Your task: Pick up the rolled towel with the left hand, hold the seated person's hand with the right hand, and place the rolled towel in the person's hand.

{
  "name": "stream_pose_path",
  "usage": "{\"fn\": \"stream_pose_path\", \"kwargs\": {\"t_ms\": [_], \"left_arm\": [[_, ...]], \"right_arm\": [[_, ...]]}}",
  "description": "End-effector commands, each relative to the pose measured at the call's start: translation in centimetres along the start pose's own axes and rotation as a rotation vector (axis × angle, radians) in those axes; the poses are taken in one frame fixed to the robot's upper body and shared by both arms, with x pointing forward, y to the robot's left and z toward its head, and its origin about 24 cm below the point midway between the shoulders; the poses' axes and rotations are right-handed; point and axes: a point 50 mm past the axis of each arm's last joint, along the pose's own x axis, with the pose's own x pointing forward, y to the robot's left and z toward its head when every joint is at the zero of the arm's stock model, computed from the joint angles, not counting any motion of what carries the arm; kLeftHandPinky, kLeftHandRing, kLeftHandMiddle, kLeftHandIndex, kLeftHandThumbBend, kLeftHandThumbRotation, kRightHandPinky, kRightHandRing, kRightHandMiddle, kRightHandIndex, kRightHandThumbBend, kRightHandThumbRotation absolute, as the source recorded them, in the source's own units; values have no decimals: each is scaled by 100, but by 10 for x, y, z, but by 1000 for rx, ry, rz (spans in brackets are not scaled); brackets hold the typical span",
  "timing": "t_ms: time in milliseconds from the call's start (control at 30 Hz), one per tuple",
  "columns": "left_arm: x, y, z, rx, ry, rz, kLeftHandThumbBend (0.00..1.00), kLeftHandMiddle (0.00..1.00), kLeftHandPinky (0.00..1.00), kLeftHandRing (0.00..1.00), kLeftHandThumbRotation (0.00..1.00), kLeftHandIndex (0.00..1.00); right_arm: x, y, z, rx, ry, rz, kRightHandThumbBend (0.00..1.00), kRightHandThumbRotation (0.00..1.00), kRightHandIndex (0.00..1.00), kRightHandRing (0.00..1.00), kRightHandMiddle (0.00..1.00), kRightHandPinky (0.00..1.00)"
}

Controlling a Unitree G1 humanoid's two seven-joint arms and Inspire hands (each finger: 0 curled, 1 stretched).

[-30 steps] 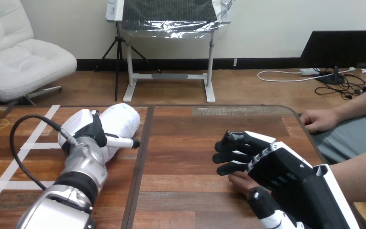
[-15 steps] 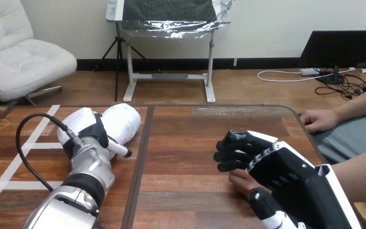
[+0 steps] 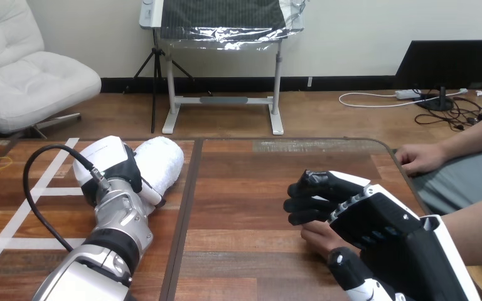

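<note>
Now one thing is being gripped;
rolled towel [image 3: 166, 160] by the left hand [image 3: 116, 168]; nothing by the right hand [image 3: 376, 221].

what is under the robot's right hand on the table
The person's hand lies under the right hand, on the table. Only a small part of it shows; the rest is covered.

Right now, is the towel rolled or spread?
Rolled: the towel lies as a white cylinder on the table, with the left hand on its near end.
</note>
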Motion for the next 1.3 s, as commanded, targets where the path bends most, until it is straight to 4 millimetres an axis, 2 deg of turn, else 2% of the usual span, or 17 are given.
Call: {"fn": "stream_pose_path", "kwargs": {"t_ms": [0, 267, 467, 700, 1033, 1267], "left_arm": [[5, 20, 12, 25, -39, 73, 80, 78, 46, 67, 0, 77], [5, 20, 10, 84, -35, 74, 78, 80, 48, 71, 0, 78], [5, 19, 8, 106, -33, 79, 76, 81, 53, 75, 2, 79], [5, 19, 7, 104, -31, 82, 76, 79, 57, 74, 2, 74], [4, 18, 6, 96, -27, 88, 80, 74, 48, 67, 5, 69], [4, 17, 7, 13, -21, 84, 83, 74, 42, 64, 2, 68]], "right_arm": [[9, 0, 14, -13, -102, 2, 56, 45, 72, 69, 73, 63], [8, 1, 15, -22, -110, 1, 56, 44, 72, 69, 73, 62], [8, 1, 15, -11, -117, 1, 55, 44, 73, 69, 73, 62], [8, 1, 15, -16, -115, 4, 55, 43, 73, 69, 73, 62], [8, 1, 15, -19, -121, -2, 55, 44, 73, 69, 72, 62], [8, 1, 16, -15, -121, -3, 56, 44, 73, 68, 72, 62]]}}
